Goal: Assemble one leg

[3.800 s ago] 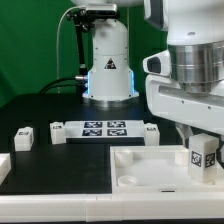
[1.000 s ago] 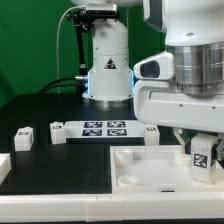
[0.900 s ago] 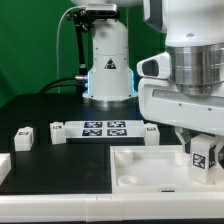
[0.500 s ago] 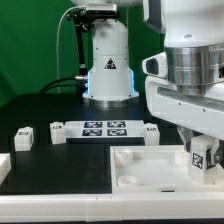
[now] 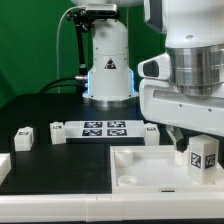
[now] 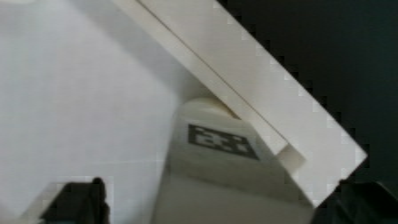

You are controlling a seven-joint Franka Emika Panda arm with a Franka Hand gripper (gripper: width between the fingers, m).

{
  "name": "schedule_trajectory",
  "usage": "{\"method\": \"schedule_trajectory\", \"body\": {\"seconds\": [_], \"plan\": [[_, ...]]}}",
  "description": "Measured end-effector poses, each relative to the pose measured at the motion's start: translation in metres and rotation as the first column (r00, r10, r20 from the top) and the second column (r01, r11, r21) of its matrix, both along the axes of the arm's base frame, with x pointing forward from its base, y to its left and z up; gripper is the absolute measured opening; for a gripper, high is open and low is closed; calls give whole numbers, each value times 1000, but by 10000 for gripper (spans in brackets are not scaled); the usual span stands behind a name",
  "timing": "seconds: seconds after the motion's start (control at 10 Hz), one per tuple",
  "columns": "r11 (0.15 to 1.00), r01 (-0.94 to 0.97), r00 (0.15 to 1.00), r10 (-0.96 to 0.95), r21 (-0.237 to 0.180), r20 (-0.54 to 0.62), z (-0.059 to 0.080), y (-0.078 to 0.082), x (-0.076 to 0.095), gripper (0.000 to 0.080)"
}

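Note:
The leg (image 5: 203, 157), a small white block with a black-and-white marker, stands upright over the right corner of the large white tray (image 5: 140, 168) in the exterior view. My gripper (image 5: 199, 150) comes down on it from above, jaws on either side of the leg and wide open. In the wrist view the leg (image 6: 222, 150) runs between my two dark fingertips (image 6: 75, 200), my gripper (image 6: 228, 208) straddling it, with the tray's floor (image 6: 89, 90) and raised rim (image 6: 249, 80) behind. The leg's lower end is hidden.
The marker board (image 5: 103, 128) lies at the back middle of the black table. Small white blocks lie at its ends (image 5: 56, 133) (image 5: 151, 130), another at the exterior view's left (image 5: 22, 138). A white part (image 5: 4, 166) shows at the left edge. The robot base (image 5: 108, 60) stands behind.
The gripper has twisted slightly back and forth about its axis. The leg stands at an angle now, two marked faces showing, staying at the tray's right corner.

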State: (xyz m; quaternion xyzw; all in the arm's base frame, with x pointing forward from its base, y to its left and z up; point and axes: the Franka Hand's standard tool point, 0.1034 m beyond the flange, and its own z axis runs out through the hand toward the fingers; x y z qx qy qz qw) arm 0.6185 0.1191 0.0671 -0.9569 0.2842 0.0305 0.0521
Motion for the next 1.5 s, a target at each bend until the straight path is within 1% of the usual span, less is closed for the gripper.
{"method": "schedule_trajectory", "body": {"seconds": [0.2,0.3,0.4,0.6,0.8,0.9,1.1,1.2,1.3,1.4,1.5], "plan": [[979,-203,979,203,2,24,0,1,0,649],[964,-266,963,266,2,32,0,1,0,649],[922,-386,921,386,0,47,0,1,0,649],[857,-515,856,514,-4,64,1,1,0,649],[720,-693,717,692,-16,88,1,0,0,649],[667,-745,663,743,-20,96,1,0,0,649],[600,-799,595,797,-26,104,1,-1,0,649],[605,-796,600,793,-26,104,1,-1,0,649],[605,-796,600,793,-26,104,0,-1,0,527],[605,-796,600,793,-26,104,0,-1,0,388],[605,-796,600,793,-26,104,0,-1,0,290]]}}
